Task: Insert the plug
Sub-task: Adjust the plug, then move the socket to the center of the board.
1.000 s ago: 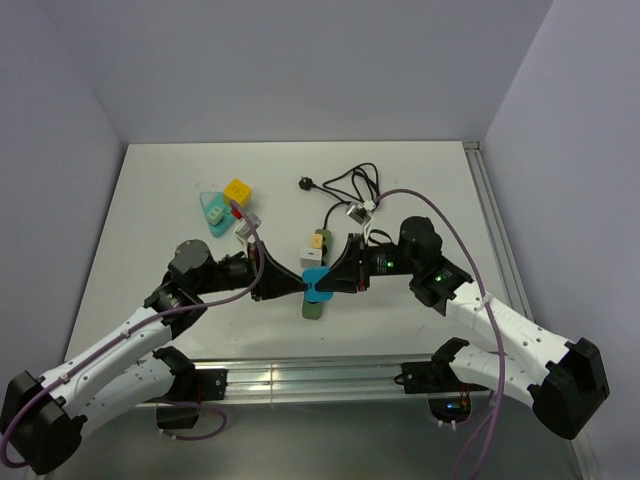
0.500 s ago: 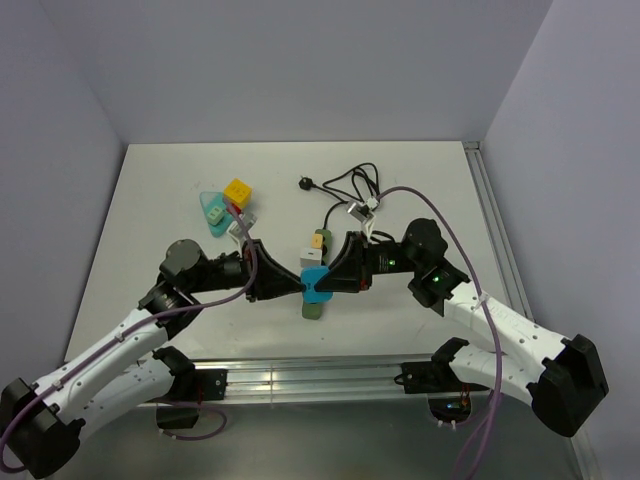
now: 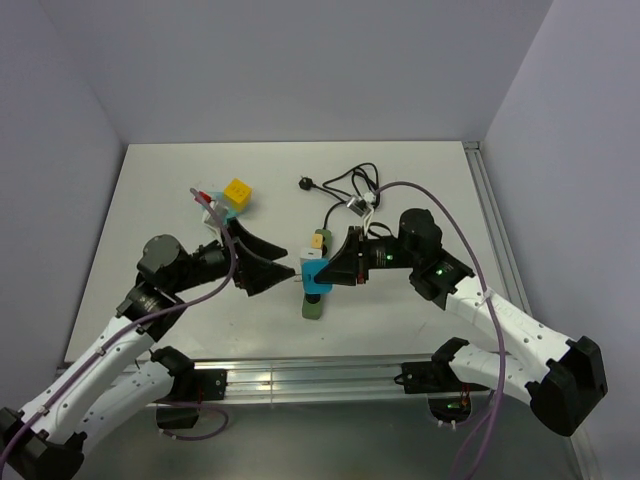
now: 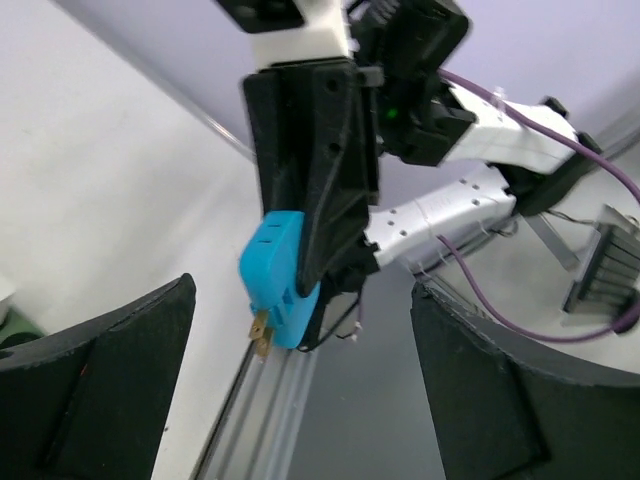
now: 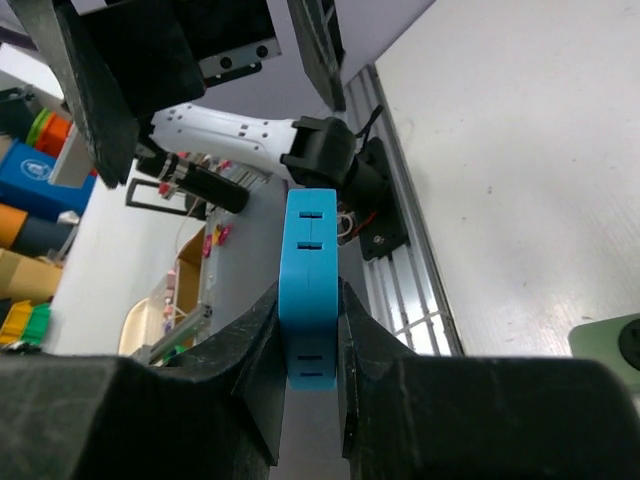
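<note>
Currently pre-insertion: right end effector [image 3: 322,274] is clamped on the blue plug [image 3: 316,278], held off the tabletop [image 3: 160,200] near the green socket block [image 3: 314,308]. Left end effector [image 3: 285,268] is spread apart, gripping nothing. Next move likely calls for aligning the prongs with the socket.

**A robotics lab bench**

A white tabletop [image 3: 150,200] stands boxed in by plain pale walls [image 3: 300,70], with an aluminium rail [image 3: 310,376] along its near edge. Past that edge, coloured boxes and spools [image 5: 25,165] are stacked.
</note>
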You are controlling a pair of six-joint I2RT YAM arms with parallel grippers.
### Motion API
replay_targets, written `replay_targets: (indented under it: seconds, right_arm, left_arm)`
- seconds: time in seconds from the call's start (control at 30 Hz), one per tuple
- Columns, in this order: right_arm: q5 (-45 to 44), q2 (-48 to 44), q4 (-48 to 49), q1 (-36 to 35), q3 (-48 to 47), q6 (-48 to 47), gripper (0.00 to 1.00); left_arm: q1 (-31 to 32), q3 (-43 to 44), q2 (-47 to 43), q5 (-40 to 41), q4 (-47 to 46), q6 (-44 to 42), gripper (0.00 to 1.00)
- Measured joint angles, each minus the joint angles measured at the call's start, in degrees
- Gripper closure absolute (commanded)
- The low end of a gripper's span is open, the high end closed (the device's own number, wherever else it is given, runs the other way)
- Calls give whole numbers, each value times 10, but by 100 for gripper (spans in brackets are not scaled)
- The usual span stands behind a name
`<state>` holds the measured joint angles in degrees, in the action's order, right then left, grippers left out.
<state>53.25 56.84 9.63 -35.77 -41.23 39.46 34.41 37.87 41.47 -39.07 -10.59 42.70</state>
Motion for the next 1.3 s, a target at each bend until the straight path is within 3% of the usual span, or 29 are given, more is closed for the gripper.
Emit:
replay_targets:
  seconds: [0.2, 0.43, 0.57, 0.73, 1.13, 1.3]
  right_arm:
    - [-70, 0, -69, 7, -23, -39, 100]
    - [-188, -2, -122, 9, -30, -75, 100]
    - [-209, 0, -126, 9, -30, -90, 100]
    - [-219, 8, -134, 9, -30, -107, 100]
    - [-228, 8, -153, 9, -30, -142, 100]
    - [-228, 8, -153, 9, -30, -147, 100]
  left_arm:
    - [-50, 39, 34, 65, 77, 0, 7]
    - [-183, 96, 187, 224, 179, 29, 3]
    - [-193, 209, 327, 348, 277, 36, 2]
    - [-202, 348, 475, 467, 327, 36, 2]
    - [-261, 647, 748, 540, 427, 18, 2]
    - [-260, 694, 820, 536, 447, 9, 5]
